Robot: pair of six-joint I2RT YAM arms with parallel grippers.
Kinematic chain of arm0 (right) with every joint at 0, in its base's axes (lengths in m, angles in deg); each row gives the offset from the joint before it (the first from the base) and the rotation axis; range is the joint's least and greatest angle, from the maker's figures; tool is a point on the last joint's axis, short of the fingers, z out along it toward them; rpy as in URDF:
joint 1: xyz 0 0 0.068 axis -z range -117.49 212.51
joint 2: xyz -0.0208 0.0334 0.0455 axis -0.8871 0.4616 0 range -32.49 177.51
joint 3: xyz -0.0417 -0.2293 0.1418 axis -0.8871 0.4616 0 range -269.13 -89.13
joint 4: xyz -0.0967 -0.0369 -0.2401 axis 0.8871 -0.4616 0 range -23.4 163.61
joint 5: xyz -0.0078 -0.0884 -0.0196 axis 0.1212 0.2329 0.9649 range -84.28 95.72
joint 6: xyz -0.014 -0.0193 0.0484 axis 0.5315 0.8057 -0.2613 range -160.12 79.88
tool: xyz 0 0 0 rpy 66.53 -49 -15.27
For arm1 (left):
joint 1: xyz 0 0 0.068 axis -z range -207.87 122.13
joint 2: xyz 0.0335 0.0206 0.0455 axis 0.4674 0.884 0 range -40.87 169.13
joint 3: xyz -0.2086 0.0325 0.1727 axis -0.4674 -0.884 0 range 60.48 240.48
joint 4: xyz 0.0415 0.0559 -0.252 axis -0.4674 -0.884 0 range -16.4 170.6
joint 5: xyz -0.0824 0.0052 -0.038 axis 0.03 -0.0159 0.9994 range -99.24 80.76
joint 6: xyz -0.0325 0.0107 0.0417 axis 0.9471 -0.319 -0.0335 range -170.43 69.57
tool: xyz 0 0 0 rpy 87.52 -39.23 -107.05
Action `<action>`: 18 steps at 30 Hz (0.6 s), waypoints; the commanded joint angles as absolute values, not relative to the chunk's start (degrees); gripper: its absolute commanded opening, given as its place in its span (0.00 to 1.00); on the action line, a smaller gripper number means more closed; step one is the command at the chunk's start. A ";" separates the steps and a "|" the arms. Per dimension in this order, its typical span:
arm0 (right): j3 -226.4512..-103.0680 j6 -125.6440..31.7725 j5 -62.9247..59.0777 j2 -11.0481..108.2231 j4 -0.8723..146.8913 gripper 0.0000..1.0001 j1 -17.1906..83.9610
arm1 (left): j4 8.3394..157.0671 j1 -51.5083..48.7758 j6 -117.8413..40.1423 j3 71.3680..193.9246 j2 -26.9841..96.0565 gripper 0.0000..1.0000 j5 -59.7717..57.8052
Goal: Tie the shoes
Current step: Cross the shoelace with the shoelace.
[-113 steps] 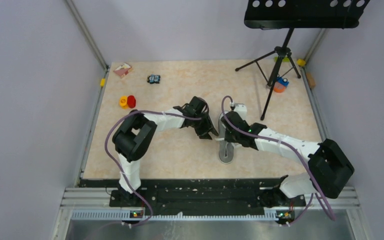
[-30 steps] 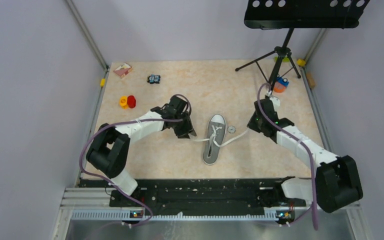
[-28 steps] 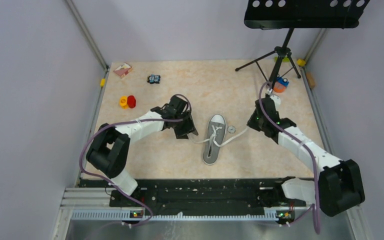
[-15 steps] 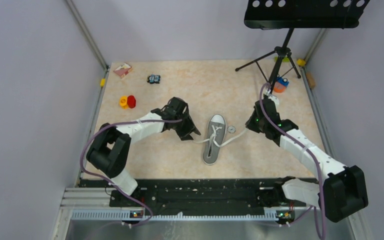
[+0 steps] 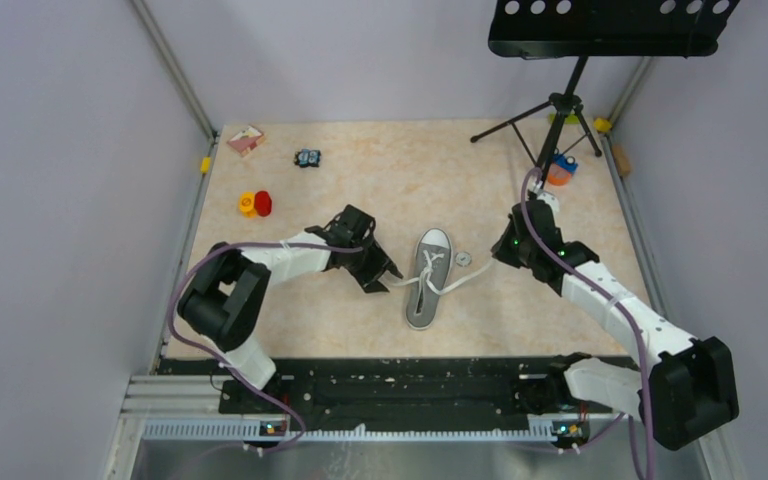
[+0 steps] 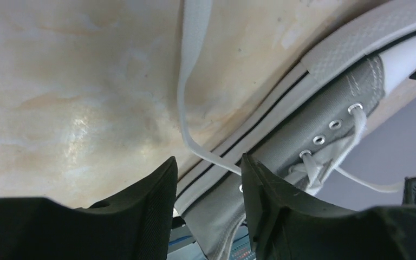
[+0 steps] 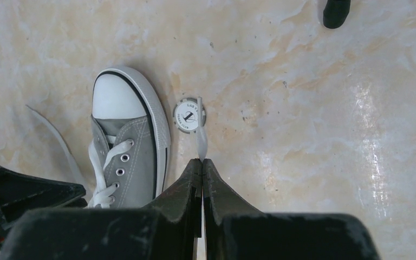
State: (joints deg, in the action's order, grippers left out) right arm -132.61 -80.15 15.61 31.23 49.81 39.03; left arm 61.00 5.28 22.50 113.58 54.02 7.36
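One sneaker (image 5: 428, 283): grey canvas with a white toe cap and sole, lying on the tabletop (image 5: 410, 190) between the two hands, its toe pointing away from the arm bases.
Writing: a small round white disc (image 7: 188, 115) lies just beside the toe, on the side of the right arm. It bears a dark figure like a "1", with fine lettering around it that is too small to read.
Left hand (image 6: 208, 168): low at the sneaker's left side, its fingers apart with a clear gap and nothing clamped between them.
Left lace (image 6: 192, 70): lies slack on the tabletop and curves in to the sole edge right in front of that gap. Whether it touches a finger cannot be told.
Right hand (image 7: 201, 162): fingers pressed together, clamped on the tip of the right lace (image 5: 468, 276), near the disc.
Right lace: runs fairly straight from the eyelets across the tabletop to the right hand.
Change over the last second: the left hand has slid nearer the arm bases and closer to the sneaker, and its elbow has swung inward. The right hand keeps almost the same spot, and the sneaker has not moved.
Change over nearly four seconds: both hands were crowded over the sneaker then; now they stand on either side of it, with the laces drawn out sideways.
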 commanded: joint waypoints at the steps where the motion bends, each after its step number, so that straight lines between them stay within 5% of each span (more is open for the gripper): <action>1: -132.50 -79.31 15.47 29.13 49.78 0.00 38.60 | 62.90 5.36 22.84 114.13 58.05 0.49 5.90; 7: -133.43 -78.65 14.93 28.11 48.92 0.00 38.61 | 61.60 3.60 19.90 115.36 59.53 0.39 3.14; 11: -135.97 -77.96 11.63 27.89 49.48 0.00 38.54 | 61.13 2.45 17.76 116.84 59.08 0.00 2.22; 18: -149.72 -75.88 6.56 36.82 53.22 0.00 35.88 | 59.11 2.45 9.68 120.26 51.85 0.00 -0.38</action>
State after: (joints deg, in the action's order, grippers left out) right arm -139.82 -77.79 10.52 31.93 48.07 38.35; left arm 60.04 2.48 15.55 117.36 57.89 2.11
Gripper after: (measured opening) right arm 0.009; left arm 0.008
